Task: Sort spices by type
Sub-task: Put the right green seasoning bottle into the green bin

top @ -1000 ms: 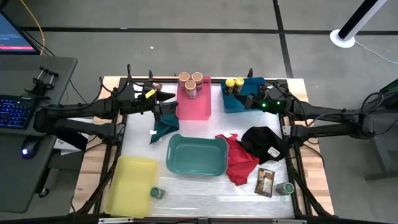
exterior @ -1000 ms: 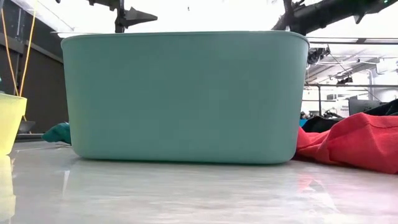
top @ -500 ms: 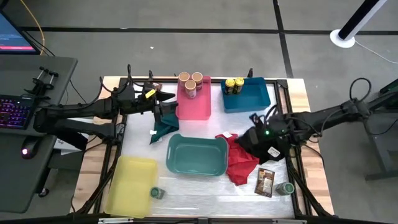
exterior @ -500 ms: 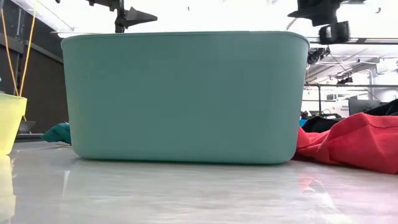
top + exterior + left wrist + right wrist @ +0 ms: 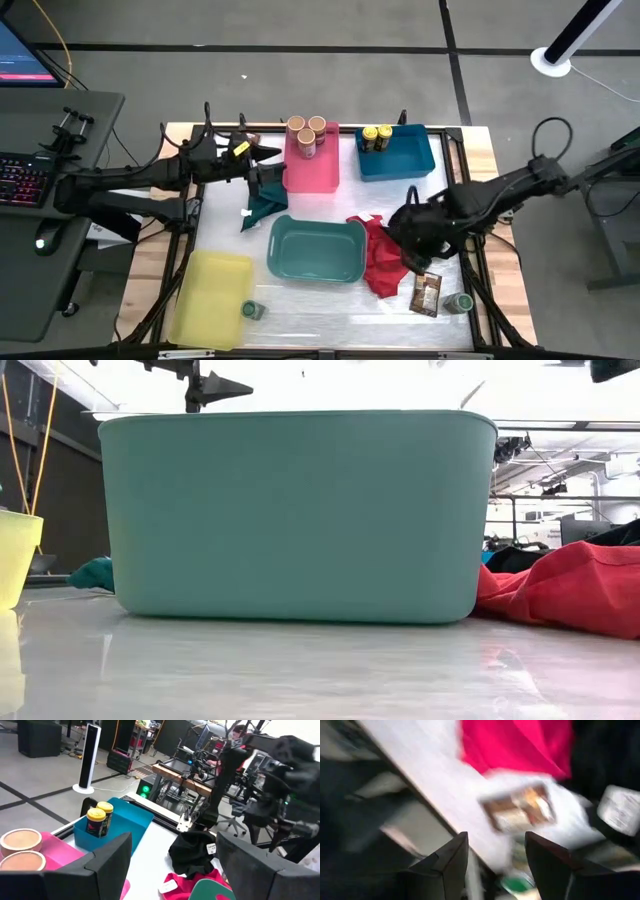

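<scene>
Two grippers open above a half-sorted table

Left to right: a green-lidded jar (image 5: 252,310) stands beside the yellow bin (image 5: 208,296). The left gripper (image 5: 270,154) hovers with fingers spread near the pink bin (image 5: 313,172), which holds three tan-lidded jars (image 5: 306,131). Two yellow-lidded jars (image 5: 376,136) sit in the blue bin (image 5: 400,157). The right gripper (image 5: 496,854), fingers apart, hangs above the brown packet (image 5: 426,293), beside the red cloth (image 5: 383,262). Another green-lidded jar (image 5: 462,302) stands just right of the packet.
</scene>
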Motion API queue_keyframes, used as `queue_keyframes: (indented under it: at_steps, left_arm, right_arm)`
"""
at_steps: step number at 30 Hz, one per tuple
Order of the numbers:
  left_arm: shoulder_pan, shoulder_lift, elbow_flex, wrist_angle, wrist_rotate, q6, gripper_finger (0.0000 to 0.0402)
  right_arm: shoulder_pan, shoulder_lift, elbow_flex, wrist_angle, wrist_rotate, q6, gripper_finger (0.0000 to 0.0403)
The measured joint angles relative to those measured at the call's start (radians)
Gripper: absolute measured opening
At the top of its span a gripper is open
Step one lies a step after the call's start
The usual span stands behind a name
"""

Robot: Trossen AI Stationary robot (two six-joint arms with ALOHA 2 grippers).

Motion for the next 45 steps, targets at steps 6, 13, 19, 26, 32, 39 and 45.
queue_keyframes:
  at_steps: [6, 13, 19, 26, 32, 39, 45]
  left_arm:
    - [0.016, 0.0, 0.0, 0.0, 0.042, 0.0, 0.0275]
    - [0.024, 0.0, 0.0, 0.0, 0.074, 0.0, 0.0275]
    - [0.024, 0.0, 0.0, 0.0, 0.081, 0.0, 0.0275]
    - [0.024, 0.0, 0.0, -0.001, 0.096, 0.0, 0.0275]
    - [0.024, 0.0, 0.0, 0.0, 0.096, -0.001, 0.0275]
    - [0.024, 0.0, 0.0, -0.001, 0.096, -0.009, 0.0275]
    - [0.024, 0.0, 0.0, 0.0, 0.096, -0.009, 0.0275]
  right_arm:
    - [0.109, 0.111, 0.003, -0.129, -0.133, 0.061, 0.0191]
    - [0.254, 0.124, -0.114, -0.092, -0.289, 0.213, 0.0191]
    - [0.292, 0.119, -0.194, 0.047, -0.388, 0.303, 0.0191]
    - [0.305, 0.12, -0.298, 0.063, -0.398, 0.325, 0.0191]
    - [0.305, 0.12, -0.354, 0.083, -0.458, 0.303, 0.0191]
    - [0.304, 0.12, -0.335, 0.087, -0.472, 0.243, 0.0191]
    - [0.304, 0.12, -0.296, 0.111, -0.5, 0.171, 0.019]
